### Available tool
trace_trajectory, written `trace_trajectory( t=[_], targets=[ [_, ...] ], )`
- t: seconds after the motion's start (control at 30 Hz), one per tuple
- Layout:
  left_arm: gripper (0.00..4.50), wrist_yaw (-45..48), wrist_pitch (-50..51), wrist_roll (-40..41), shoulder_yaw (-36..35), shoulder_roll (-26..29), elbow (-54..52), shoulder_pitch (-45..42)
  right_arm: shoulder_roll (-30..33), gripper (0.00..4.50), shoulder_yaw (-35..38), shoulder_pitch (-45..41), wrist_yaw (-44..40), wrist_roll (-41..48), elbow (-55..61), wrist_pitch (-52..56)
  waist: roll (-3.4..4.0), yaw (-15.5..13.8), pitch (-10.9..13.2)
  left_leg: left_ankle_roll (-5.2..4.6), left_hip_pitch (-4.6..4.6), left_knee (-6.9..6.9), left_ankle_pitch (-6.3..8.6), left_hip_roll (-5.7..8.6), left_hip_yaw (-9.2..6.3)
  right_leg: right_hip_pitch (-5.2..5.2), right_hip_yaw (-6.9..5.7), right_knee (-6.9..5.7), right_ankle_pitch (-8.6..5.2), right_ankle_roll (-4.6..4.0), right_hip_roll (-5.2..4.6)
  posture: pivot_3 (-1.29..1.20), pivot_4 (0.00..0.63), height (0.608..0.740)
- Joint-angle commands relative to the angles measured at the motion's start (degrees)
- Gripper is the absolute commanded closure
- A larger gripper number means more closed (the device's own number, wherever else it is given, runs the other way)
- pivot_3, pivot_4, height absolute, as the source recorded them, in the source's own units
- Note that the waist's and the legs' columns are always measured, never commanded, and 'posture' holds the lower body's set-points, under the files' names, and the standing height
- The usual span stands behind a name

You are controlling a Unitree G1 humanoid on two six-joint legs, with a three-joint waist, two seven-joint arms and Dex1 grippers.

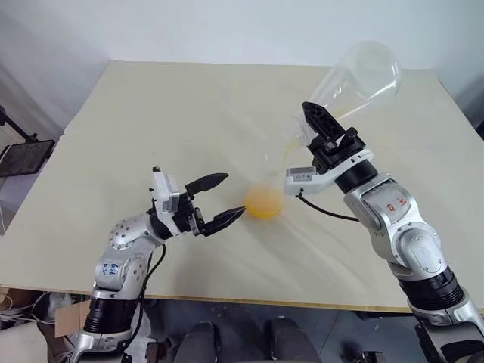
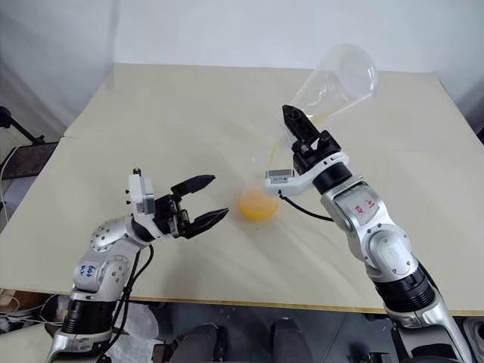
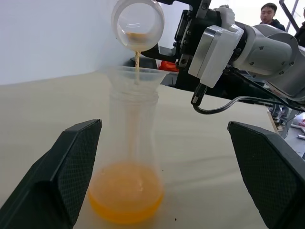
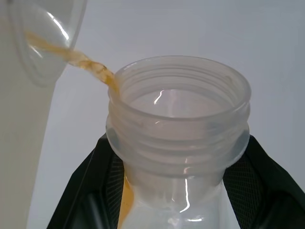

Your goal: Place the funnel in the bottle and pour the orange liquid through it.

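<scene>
1. 2 clear flasks are in play on the table [image 1: 151,106]: the bottle [image 3: 129,157] stands upright near the table's middle, long axis vertical, open neck up, and the second flask [image 1: 355,79] is held above and to its right.
2. The funnel [image 3: 136,76] sits in the bottle's neck, cone upward, stem down inside.
3. The second flask is tipped steeply, its wide base raised up and to the far right, its threaded mouth pointing down and left toward the funnel.
4. A thin stream of the orange liquid [image 3: 126,200] falls from that mouth into the funnel; a shallow pool lies in the bottle's base.
5. The right gripper [image 1: 321,128] is clamped around the second flask's neck, 1 black finger on each side; the forearm rises from the near right and angles up and to the left.
6. The left gripper [image 1: 219,200] hangs with its fingers spread wide, just left of the bottle's base and apparently clear of it; it points right, slightly upward, holding nothing.
</scene>
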State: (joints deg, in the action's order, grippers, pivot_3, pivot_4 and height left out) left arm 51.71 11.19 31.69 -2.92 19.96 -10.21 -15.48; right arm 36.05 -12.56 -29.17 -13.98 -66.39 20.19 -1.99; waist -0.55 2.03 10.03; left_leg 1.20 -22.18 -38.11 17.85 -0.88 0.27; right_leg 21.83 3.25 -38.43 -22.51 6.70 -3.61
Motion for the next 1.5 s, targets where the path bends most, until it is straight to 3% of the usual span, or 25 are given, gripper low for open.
trace_trajectory(
  t=[0.03, 0.57, 0.87, 0.93, 1.1, 1.13, 1.37, 1.5],
  targets=[
    [0.0, -0.3, -1.3, 0.2, 0.0, -0.3, -1.7, 0.1, 0.7, 2.06, 2.5, -0.7, 0.5, 0.1, 2.3, -0.3, 0.0, 0.0, 0.0, 0.0, 0.0, 0.0, 0.0, 0.0, 0.0, 0.0, 0.0, 0.0, 0.0, 0.0, 0.0, 0.0, 0.15, 0.74],
    [0.0, 0.0, -0.7, 0.5, -0.3, 0.7, -1.6, -0.2, -2.5, 2.06, 1.9, 1.0, -0.2, 0.9, 4.1, 0.3, 0.0, 0.0, 0.0, 0.0, 0.0, 0.0, 0.0, 0.0, 0.0, 0.0, 0.01, 0.0, 0.0, 0.0, 0.0, 0.0, 0.15, 0.74],
    [0.0, 0.7, 0.2, 1.0, -0.4, 1.6, -1.2, -0.8, -12.9, 2.06, 7.0, 0.3, -7.8, 9.5, 9.0, 11.4, -0.01, 0.0, 0.0, 0.01, 0.0, -0.03, 0.0, 0.01, 0.0, 0.0, -0.01, -0.06, 0.0, 0.0, 0.02, 0.0, 0.15, 0.74],
    [0.0, 0.8, 0.5, 1.0, -0.6, 1.9, -0.9, -1.1, -18.4, 2.06, 9.3, 0.0, -15.2, 20.5, 13.9, 18.6, -0.02, 0.0, 0.0, 0.01, 0.01, -0.03, 0.0, 0.0, 0.0, 0.0, -0.02, -0.11, 0.0, 0.0, 0.03, 0.0, 0.15, 0.74],
    [0.0, 1.7, 0.9, 1.0, -0.6, 2.3, 0.1, -2.1, -25.1, 2.06, 17.5, 0.5, -25.1, 33.9, 23.3, 36.4, -0.02, -0.1, 0.0, 0.02, 0.0, 0.02, -0.01, -0.05, -0.14, -0.06, -0.07, -0.2, 0.0, 0.0, 0.01, 0.0, 0.15, 0.74],
    [0.0, 1.8, 0.9, 1.0, -0.6, 2.3, 0.3, -2.3, -24.9, 2.06, 18.7, 0.8, -25.8, 35.2, 24.2, 38.4, -0.02, -0.1, 0.0, 0.01, 0.0, 0.02, 0.0, -0.03, -0.14, -0.08, -0.07, -0.2, 0.0, 0.0, 0.0, 0.0, 0.15, 0.74],
    [0.0, 2.4, 1.0, 1.0, -0.1, 2.3, 1.1, -3.1, -27.1, 2.06, 45.2, -3.5, -21.6, 51.6, 18.0, 52.2, -0.02, -0.3, 0.0, -0.02, 0.0, 0.03, 0.02, 0.06, -0.27, -0.17, -0.17, -0.12, 0.0, 0.0, -0.08, 0.0, 0.15, 0.74],
    [0.0, 2.6, 1.0, 1.0, 0.0, 2.1, 1.4, -3.5, -22.5, 2.06, 47.3, 3.8, -21.9, 56.6, 11.8, 47.3, -0.03, -0.3, 0.0, -0.03, 0.03, 0.15, 0.02, 0.06, -0.26, -0.2, -0.16, -0.04, 0.0, 0.0, -0.11, 0.0, 0.15, 0.74]
  ],
)
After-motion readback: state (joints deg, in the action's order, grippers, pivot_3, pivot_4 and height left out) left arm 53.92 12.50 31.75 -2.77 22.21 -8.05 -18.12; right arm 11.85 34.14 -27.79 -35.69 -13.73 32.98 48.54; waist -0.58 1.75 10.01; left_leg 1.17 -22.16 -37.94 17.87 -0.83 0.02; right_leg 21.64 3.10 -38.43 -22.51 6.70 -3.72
